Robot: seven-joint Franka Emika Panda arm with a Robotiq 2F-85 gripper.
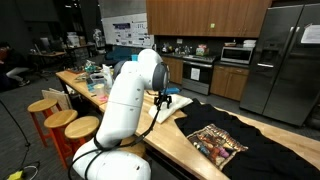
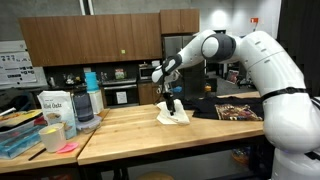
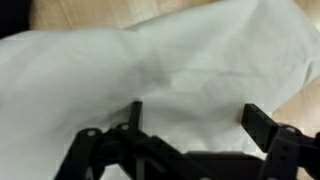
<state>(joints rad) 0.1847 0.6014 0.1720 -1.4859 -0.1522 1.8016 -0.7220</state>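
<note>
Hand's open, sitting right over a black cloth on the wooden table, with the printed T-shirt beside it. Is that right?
Not quite: the cloth is white, not black, as the wrist view shows. The rest holds: the hand is open right over it on the wooden table, beside the printed T-shirt.

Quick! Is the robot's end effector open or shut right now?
End effector: open, holding nothing, right over the white cloth.
</note>
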